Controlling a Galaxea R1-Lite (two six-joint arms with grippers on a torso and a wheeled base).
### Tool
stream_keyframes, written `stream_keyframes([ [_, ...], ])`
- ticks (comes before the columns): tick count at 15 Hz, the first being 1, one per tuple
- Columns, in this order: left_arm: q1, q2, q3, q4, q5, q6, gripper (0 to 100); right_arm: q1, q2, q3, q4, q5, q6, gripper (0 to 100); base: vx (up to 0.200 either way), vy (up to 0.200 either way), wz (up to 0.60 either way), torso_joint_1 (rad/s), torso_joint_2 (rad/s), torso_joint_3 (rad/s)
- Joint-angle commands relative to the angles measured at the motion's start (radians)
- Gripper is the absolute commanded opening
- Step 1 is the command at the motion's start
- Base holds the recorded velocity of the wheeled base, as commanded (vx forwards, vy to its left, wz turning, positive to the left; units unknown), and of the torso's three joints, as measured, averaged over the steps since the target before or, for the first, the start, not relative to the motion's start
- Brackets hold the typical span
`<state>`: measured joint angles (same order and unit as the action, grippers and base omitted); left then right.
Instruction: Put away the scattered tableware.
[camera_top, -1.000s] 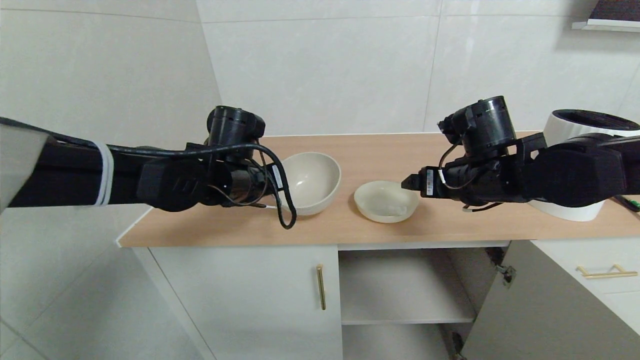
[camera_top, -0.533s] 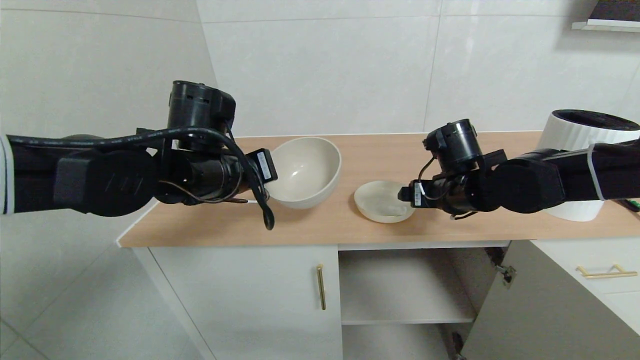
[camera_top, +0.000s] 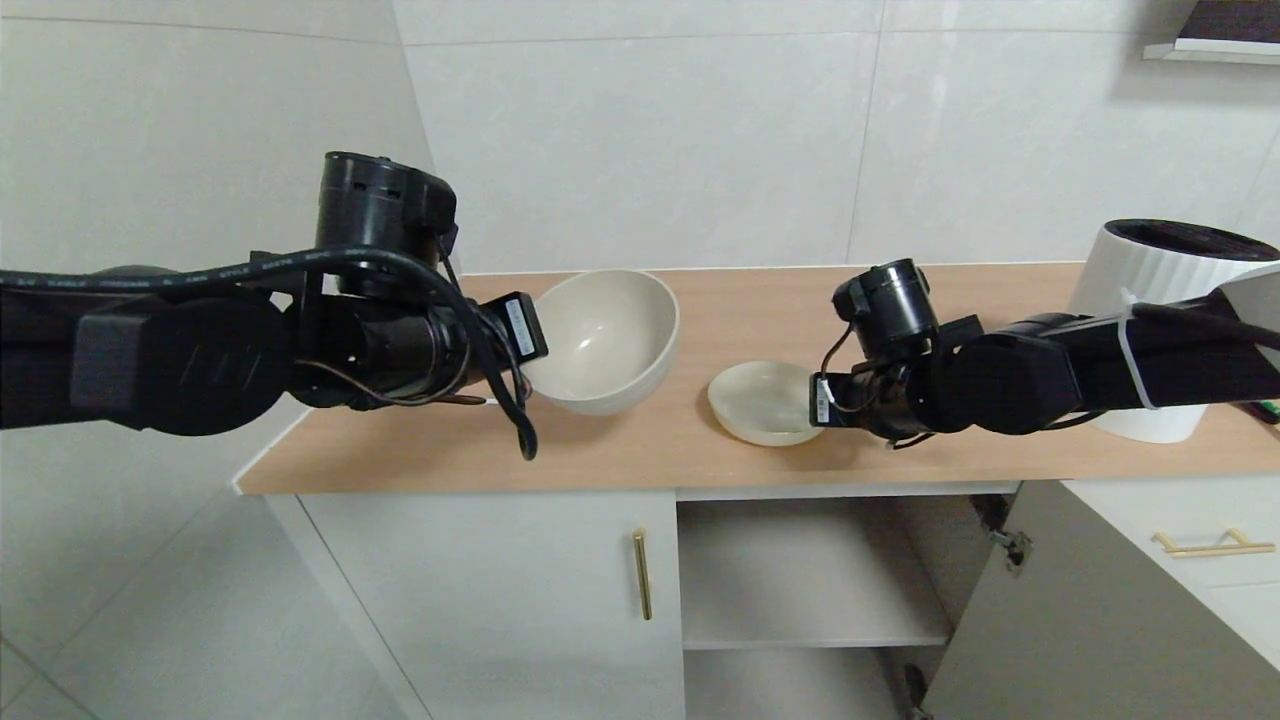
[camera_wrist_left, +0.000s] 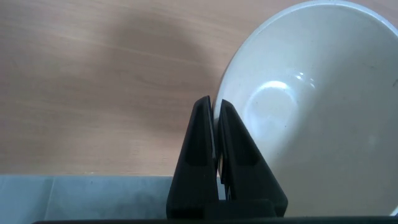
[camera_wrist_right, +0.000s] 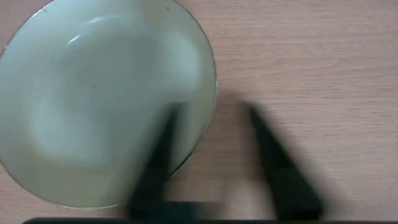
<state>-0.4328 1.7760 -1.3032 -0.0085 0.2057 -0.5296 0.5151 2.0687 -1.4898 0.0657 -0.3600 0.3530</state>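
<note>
So the wooden counter (camera_top: 640, 455) runs across in front of a tiled wall. Under it is a white cabinet (camera_top: 500, 600) with a gold handle (camera_top: 644, 574), and next to that an open compartment with a shelf (camera_top: 800, 590), its door (camera_top: 1080, 620) swung out to the right. A big white ribbed tub (camera_top: 1150, 270) sits at the right end of the counter, just behind the right arm. The big bowl (camera_top: 605, 340) is near the middle-left, tipped so its opening faces out toward the front; can't tell if its base is touching the wood. The left claw (camera_top: 525, 335) is pinched tight on that bowl's near rim, one finger inside and one outside. The small bowl (camera_top: 762, 403) sits flat on the counter just right of the big one, with a bit of bare wood between them. The right claw (camera_top: 815, 400) is about half open at the small bowl's right edge, one finger over the inside, the other over the counter, with the rim in between. Whether it's actually touching the rim, I can't tell.
</note>
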Motion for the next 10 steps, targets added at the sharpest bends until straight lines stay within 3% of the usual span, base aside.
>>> stream_keyframes([
  [1, 0.0, -0.018, 0.002, -0.001, 0.0, 0.0, 0, 0.002, 0.014, -0.003, 0.0, 0.003, 0.0, 0, 0.0, 0.0, 0.0, 0.0, 0.0, 0.0],
  [7, 0.002, -0.096, 0.07, 0.001, -0.031, 0.008, 0, 0.0, -0.136, 0.037, 0.017, 0.047, 0.038, 0, 0.0, 0.0, 0.0, 0.0, 0.0, 0.0],
  [8, 0.002, -0.125, 0.122, -0.001, -0.045, 0.014, 0, -0.001, -0.214, 0.1, 0.019, 0.105, 0.046, 0, 0.0, 0.0, 0.0, 0.0, 0.0, 0.0],
  [10, 0.002, -0.194, 0.197, -0.001, -0.054, 0.057, 0, -0.001, -0.366, 0.203, 0.054, 0.243, 0.041, 0, 0.0, 0.0, 0.0, 0.0, 0.0, 0.0],
])
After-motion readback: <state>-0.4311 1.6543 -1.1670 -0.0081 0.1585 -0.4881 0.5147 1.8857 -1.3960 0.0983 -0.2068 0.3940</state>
